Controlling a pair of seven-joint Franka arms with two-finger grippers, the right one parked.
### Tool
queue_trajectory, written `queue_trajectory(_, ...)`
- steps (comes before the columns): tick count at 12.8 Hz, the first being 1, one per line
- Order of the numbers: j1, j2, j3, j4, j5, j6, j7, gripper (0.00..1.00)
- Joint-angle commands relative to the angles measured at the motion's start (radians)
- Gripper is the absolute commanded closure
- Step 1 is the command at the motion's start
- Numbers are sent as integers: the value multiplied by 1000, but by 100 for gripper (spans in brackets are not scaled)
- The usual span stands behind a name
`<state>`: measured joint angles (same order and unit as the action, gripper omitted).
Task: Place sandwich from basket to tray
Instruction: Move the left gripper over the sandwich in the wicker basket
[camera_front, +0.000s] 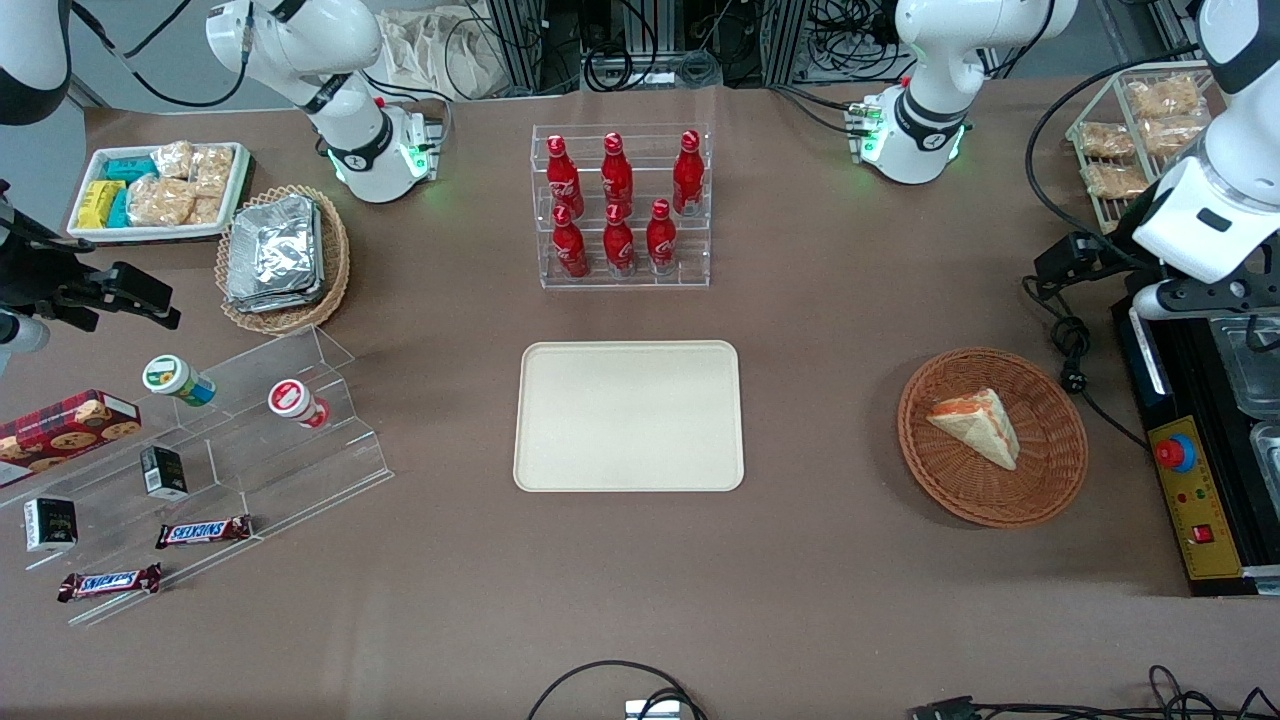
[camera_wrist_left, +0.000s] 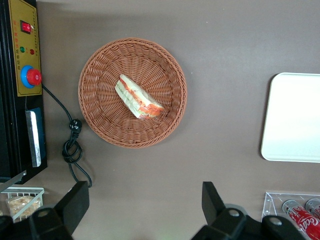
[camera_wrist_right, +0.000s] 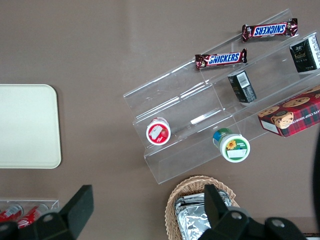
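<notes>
Brown table (camera_front: 820, 560): 1 sandwich (camera_front: 978, 426) in 1 basket (camera_front: 1050, 480); 1 bare tray (camera_front: 629, 416); pincer (camera_wrist_left: 142, 207) above table, fingers spread.

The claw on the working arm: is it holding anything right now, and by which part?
Nothing is held. The claw hangs open above the table, and the sandwich lies untouched in the basket.

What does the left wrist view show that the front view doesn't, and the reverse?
The left wrist view shows the gripper, fingers spread wide and empty, high above the table. Only the front view shows the whole tray, bare, plus the full bottle rack. Both show the sandwich lying in the basket and the red emergency button.
</notes>
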<state>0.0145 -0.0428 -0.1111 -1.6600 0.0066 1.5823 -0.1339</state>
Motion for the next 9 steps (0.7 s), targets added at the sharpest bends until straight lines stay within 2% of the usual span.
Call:
queue_trajectory(1,9,-5,-6,-6,-10,12,7,0)
queue_trajectory(3,9,-6,-4,-6,3,18,13,0)
queue_trajectory(6,9,-6,-4,-49,9,128,19,0)
queue_trajectory(8,9,-5,-4,-67,0,130,-41,0)
queue_trajectory(9,9,-5,-4,-69,0,131,-143,0)
